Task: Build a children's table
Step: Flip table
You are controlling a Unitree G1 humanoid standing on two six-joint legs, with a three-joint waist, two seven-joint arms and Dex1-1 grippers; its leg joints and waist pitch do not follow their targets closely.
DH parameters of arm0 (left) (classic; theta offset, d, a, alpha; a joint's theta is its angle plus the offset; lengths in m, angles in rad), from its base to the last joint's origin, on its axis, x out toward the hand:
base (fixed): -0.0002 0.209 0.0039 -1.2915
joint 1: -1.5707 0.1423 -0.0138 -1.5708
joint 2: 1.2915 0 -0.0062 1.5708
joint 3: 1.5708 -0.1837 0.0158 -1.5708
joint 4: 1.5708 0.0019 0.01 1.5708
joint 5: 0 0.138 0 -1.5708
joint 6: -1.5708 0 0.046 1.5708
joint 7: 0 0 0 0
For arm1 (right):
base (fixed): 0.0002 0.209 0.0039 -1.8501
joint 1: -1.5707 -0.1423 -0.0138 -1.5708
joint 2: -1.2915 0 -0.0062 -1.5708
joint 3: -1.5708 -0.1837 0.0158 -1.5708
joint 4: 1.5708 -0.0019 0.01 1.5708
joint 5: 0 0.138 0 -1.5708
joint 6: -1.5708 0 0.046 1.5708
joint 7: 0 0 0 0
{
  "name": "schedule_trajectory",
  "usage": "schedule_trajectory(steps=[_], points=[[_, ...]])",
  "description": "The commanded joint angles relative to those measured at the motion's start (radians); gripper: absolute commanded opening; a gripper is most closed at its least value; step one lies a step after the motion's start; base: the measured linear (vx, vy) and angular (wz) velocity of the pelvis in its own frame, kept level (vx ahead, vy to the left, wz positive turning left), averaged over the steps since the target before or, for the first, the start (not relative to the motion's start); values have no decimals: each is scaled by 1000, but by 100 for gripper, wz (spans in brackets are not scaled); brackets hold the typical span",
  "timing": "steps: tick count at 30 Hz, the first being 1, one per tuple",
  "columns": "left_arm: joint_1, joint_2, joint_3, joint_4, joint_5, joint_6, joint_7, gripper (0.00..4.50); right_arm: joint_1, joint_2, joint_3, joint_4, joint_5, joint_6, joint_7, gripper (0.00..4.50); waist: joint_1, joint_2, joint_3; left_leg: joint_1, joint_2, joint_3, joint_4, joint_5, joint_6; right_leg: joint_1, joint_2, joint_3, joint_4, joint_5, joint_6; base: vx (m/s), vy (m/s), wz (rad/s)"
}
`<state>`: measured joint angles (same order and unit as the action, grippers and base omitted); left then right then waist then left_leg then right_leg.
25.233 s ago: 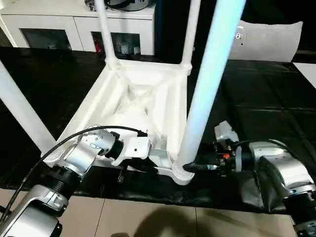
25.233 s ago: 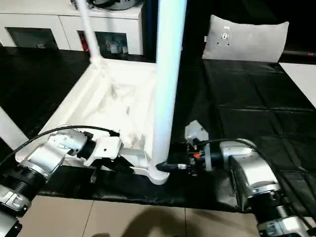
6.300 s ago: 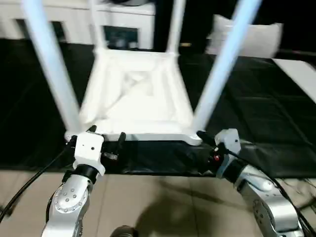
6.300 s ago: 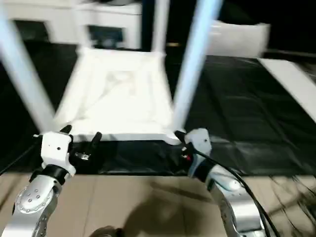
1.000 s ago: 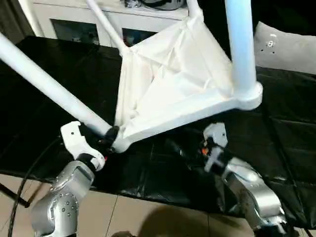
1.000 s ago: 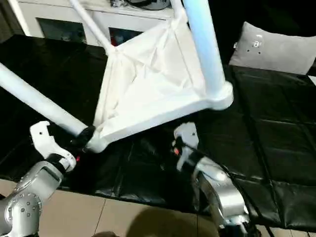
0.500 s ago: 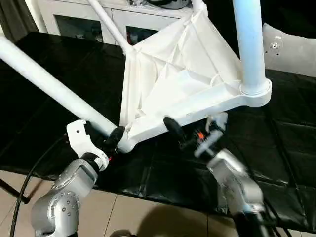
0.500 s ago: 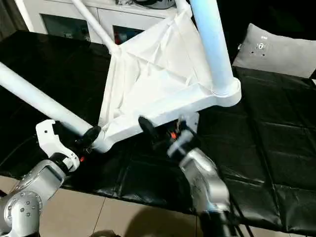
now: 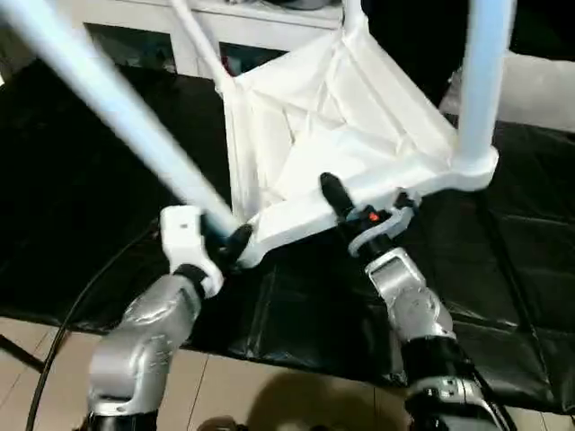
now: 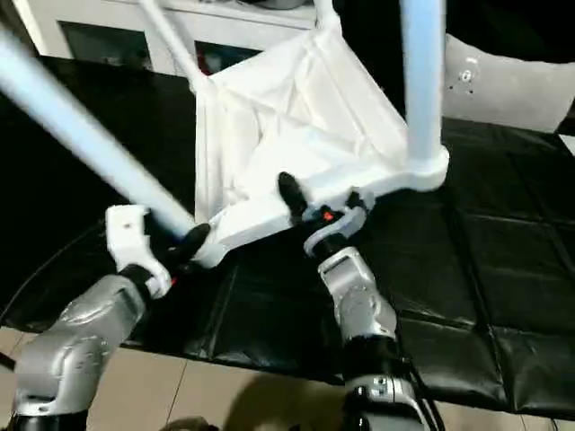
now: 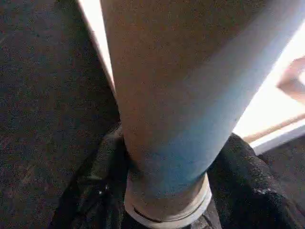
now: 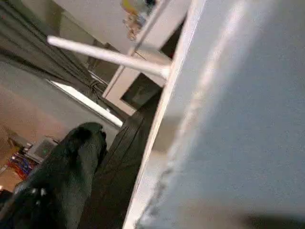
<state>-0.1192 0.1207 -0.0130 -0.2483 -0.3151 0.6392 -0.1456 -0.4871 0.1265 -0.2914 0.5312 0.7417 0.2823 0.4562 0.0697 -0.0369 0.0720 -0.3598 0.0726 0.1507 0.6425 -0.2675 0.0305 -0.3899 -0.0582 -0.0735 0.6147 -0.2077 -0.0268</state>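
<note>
The children's table (image 9: 341,117) is tipped up on the black mat with its ribbed underside facing me and its white legs fitted. My left gripper (image 9: 225,242) is shut on the near-left leg (image 9: 117,108) just above its corner socket. In the left wrist view that leg (image 11: 171,95) sits between the black fingers (image 11: 95,181). My right gripper (image 9: 367,199) stands open, straddling the table's near rim between the two near corners. One black finger (image 12: 71,167) shows beside the white rim (image 12: 228,119). The near-right leg (image 9: 481,81) rises from the right corner.
A white cabinet with glass doors (image 9: 135,40) stands behind the mat. A grey cushion (image 10: 503,85) lies at the back right. The black mat (image 9: 81,197) ends at its front edge above the tiled floor (image 9: 269,395). A black cable (image 9: 63,332) hangs by my left arm.
My right gripper has moved from the near-right corner to the table's near rim and now straddles it. The table has tipped up and swung. My left gripper has moved from the near rim to the near-left leg.
</note>
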Motion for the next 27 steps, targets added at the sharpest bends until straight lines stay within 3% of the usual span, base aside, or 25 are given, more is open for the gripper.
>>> schedule_trajectory(steps=[1,2,3,6,10,15,27], points=[[15,12,-70,63,47,16,-12,204,-102,21,23,-68,55,5,59,414,5,1,-70,7,158,-64,-89,143,84,55,-145,77,-36,114,-295,0,0,0],[16,15,-74,64,52,12,-12,204,-110,24,13,-63,69,15,52,404,4,-1,-74,7,156,-63,-85,176,93,54,-145,76,-30,149,-301,0,0,0],[19,23,-85,67,64,0,-16,204,-130,35,-21,-52,110,33,41,392,4,-7,-81,2,149,-58,-76,251,130,53,-143,74,-21,230,-320,0,0,0],[22,28,-92,68,72,-6,-18,204,-140,41,-44,-47,140,47,35,376,5,-5,-75,-4,154,-55,-77,221,161,49,-146,73,-26,193,-333,0,0,0],[42,34,-111,70,90,-34,-28,204,-170,44,-97,-16,188,74,30,345,5,-3,-72,0,161,-55,-81,169,144,45,-142,69,-30,101,-326,0,0,0],[62,40,-125,60,99,-46,-41,204,-190,41,-125,14,192,76,30,300,4,-5,-71,-2,158,-52,-82,150,126,46,-143,70,-33,84,-320,0,0,0],[79,60,-134,61,114,-76,-64,204,-194,31,-119,25,146,61,31,217,4,-9,-71,-3,158,-48,-79,144,119,46,-141,70,-30,86,-326,0,0,0]])
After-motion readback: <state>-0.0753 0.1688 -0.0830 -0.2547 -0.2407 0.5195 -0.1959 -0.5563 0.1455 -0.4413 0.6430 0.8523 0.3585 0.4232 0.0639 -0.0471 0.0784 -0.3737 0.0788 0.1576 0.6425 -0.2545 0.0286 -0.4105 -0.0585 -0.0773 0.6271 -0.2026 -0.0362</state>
